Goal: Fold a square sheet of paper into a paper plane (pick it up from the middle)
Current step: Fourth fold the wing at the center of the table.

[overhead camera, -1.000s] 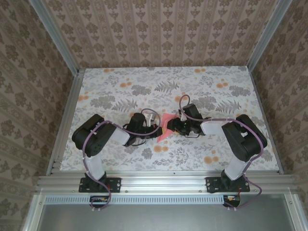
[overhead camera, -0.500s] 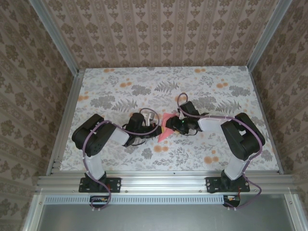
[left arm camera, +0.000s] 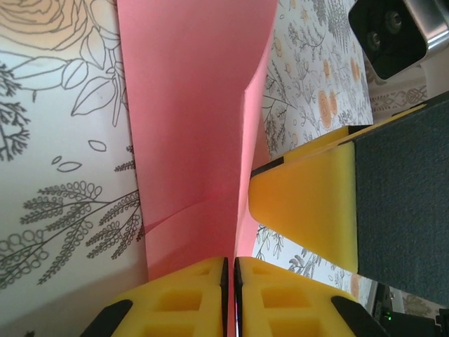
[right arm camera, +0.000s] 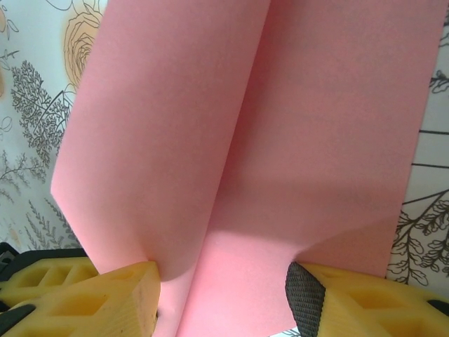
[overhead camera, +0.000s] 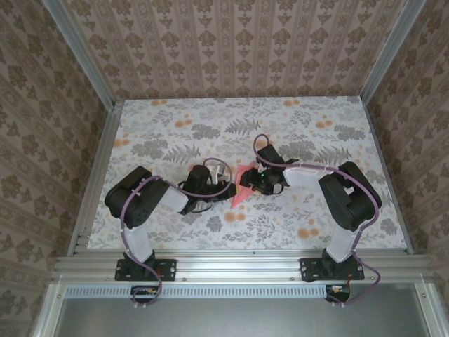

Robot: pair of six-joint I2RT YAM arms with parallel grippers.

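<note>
The paper plane is a pink-red folded sheet lying at the table's middle between both arms. In the left wrist view one flap lies flat and a raised fold runs straight into my left gripper, whose yellow jaws stand almost together on that fold. My left gripper sits at the paper's left edge. My right gripper is over the paper from the right. It is open, its fingers spread either side of the paper's centre crease. One right finger stands beside the raised fold.
The table has a white cover printed with grey leaves and orange flowers, framed by aluminium rails. Patterned walls close in the left, back and right sides. The right wrist's camera housing hangs above the right fingers.
My right gripper has turned slightly over the paper, its jaws a little wider. The left gripper's jaws have eased slightly; the left arm has stayed put.
</note>
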